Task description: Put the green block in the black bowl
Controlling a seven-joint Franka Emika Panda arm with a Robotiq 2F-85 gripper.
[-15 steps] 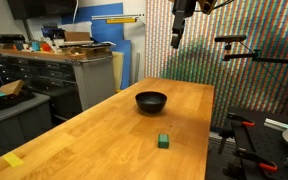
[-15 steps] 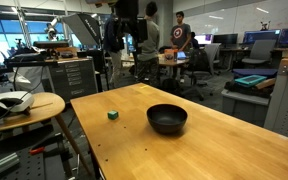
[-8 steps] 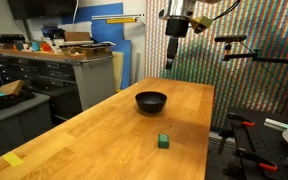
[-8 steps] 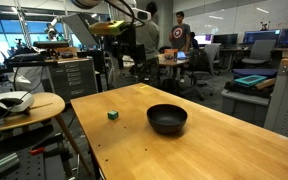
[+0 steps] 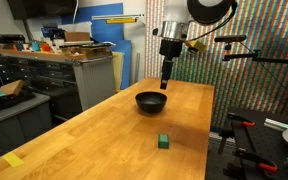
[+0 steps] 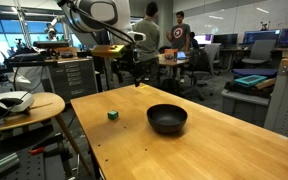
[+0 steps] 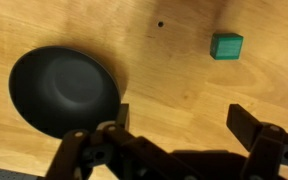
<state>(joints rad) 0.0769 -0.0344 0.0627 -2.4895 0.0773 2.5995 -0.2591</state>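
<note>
The green block (image 5: 163, 141) (image 6: 112, 115) is a small dark-green cube lying on the wooden table (image 5: 104, 135), near its edge. In the wrist view the green block (image 7: 226, 45) is at the upper right. The black bowl (image 5: 151, 101) (image 6: 167, 119) (image 7: 62, 90) stands empty on the table, a short way from the block. My gripper (image 5: 165, 80) (image 6: 134, 82) (image 7: 181, 118) hangs open and empty in the air above the table, on the block's side of the bowl, well apart from the block.
The table's edges drop off close to the block (image 6: 79, 125). A round side table (image 6: 24, 105) with a white object stands beside it. Workbenches (image 5: 59, 60), a tripod arm (image 5: 246, 50) and standing people (image 6: 180, 40) surround the table.
My arm has come down and swung toward the table; the gripper is now lower and closer to the bowl. The block and bowl have not moved.
</note>
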